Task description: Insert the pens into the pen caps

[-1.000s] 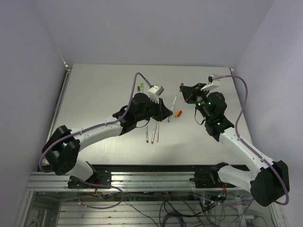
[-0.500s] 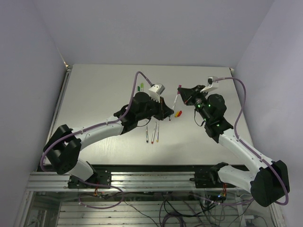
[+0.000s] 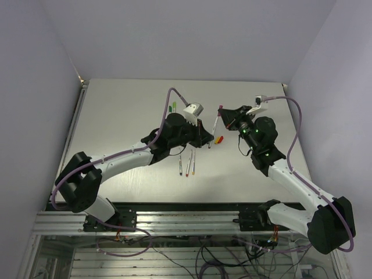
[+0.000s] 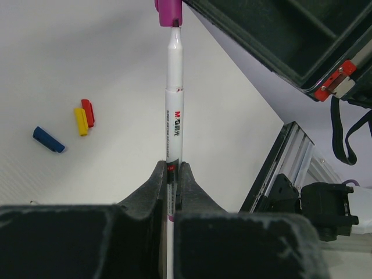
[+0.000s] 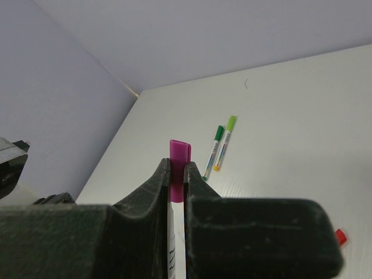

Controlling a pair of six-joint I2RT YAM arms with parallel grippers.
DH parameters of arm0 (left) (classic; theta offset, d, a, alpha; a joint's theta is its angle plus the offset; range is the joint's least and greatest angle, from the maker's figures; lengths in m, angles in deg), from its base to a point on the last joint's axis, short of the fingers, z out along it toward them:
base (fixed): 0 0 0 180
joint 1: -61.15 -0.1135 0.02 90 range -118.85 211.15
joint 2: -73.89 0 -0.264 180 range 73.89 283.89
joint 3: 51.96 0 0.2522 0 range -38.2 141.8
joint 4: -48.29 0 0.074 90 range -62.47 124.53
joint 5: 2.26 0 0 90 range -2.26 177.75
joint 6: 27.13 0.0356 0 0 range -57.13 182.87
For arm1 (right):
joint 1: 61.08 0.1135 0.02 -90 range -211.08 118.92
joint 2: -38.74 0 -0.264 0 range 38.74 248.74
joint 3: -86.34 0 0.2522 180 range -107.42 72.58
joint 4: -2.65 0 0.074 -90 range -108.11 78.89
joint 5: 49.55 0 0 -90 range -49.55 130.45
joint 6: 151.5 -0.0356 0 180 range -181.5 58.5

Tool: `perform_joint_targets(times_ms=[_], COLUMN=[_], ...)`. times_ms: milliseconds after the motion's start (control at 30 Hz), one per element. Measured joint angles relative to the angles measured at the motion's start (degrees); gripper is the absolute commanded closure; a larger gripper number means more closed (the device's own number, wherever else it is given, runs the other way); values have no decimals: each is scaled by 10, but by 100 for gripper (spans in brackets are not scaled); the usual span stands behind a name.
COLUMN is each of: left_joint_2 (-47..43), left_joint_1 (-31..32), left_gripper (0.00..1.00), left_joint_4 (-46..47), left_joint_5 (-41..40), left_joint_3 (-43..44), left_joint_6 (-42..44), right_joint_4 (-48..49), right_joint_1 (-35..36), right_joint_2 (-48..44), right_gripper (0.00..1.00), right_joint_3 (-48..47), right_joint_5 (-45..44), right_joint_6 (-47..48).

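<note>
My left gripper (image 4: 172, 165) is shut on a white pen (image 4: 174, 104) that points away from it. The pen's tip meets the mouth of the purple pen cap (image 4: 168, 11). My right gripper (image 5: 177, 164) is shut on that purple cap (image 5: 179, 156), and the pen's barrel (image 5: 173, 253) shows below it between the fingers. From above, the two grippers (image 3: 204, 139) (image 3: 224, 111) face each other over mid-table with the pen (image 3: 214, 125) spanning between them. Blue (image 4: 48, 139), yellow (image 4: 81, 121) and red (image 4: 88, 112) caps lie loose on the table.
Three uncapped pens (image 3: 187, 164) lie side by side near the left arm's wrist. Two pens with green caps (image 5: 220, 145) rest farther back on the table (image 3: 116, 116). The table's metal rail (image 4: 290, 168) runs along the near edge.
The right gripper carried the purple cap slightly leftward and the left gripper moved the pen slightly toward it, so tip and cap now meet. Little has moved in the last half second.
</note>
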Motion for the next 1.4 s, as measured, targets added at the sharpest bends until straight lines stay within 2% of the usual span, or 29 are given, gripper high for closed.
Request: perform_joint_targets(times_ms=[967,1400], left_joint_2=[7,8], left_joint_1=[0,0], left_gripper=[93,93], left_joint_4=[0,0], left_joint_5=[0,-9], left_joint_3=[2,2], left_joint_6=[0,-1], right_joint_4=[30,38], right_joint_1=[0,-1], right_joint_2=[-2,-2], right_gripper=[100,100], right_joint_3=[14,23], right_joint_5=[-10,14], right_joint_6=[-8,-8])
